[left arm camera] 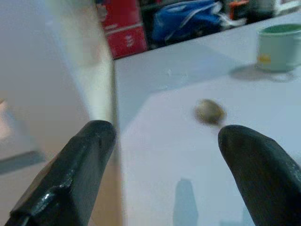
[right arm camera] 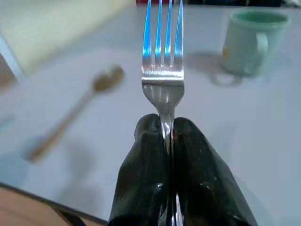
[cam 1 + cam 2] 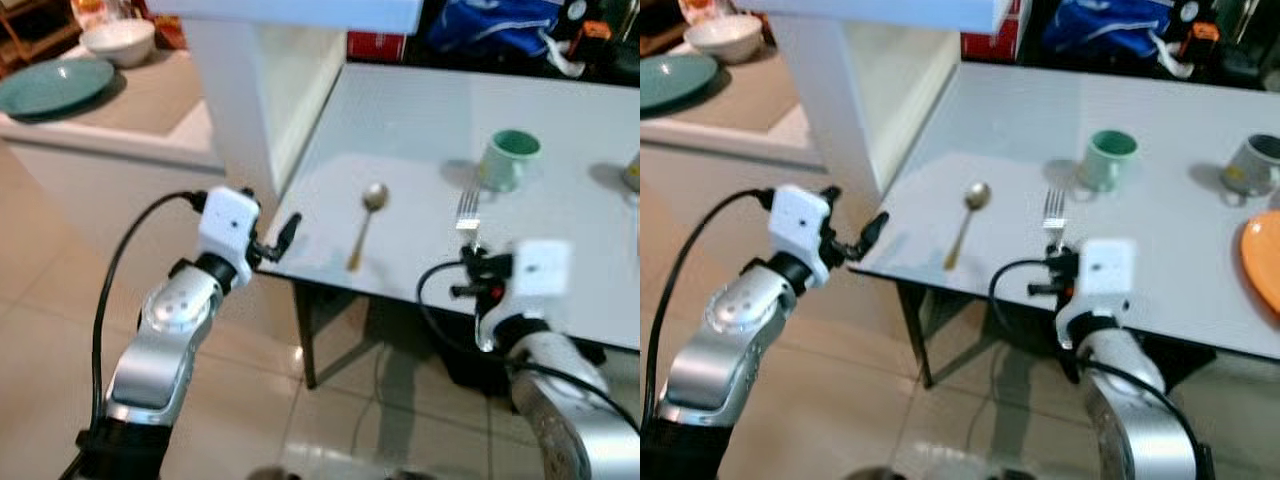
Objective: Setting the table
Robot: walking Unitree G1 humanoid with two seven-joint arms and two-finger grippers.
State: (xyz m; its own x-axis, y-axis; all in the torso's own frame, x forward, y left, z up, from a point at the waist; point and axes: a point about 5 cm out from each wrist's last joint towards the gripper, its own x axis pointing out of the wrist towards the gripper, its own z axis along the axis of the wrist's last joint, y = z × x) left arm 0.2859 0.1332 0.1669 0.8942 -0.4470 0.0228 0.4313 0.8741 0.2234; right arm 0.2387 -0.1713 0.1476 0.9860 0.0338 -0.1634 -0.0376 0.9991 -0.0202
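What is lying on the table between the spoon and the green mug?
The fork, held over the table by the right hand, sits between the spoon and the green mug in both eye views; otherwise that stretch looks bare.

fork handle: hidden between the closed fingers (image 2: 197, 174) of the right gripper (image 2: 168, 141)
orange plate (image 3: 1262, 262): cut off by the picture's edge
spoon (image 1: 209, 112): blurred
grey mug (image 3: 1252, 165): partly cut off

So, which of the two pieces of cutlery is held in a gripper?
The fork, clamped by its handle in the right gripper, tines pointing toward the green mug. The spoon lies free on the table.
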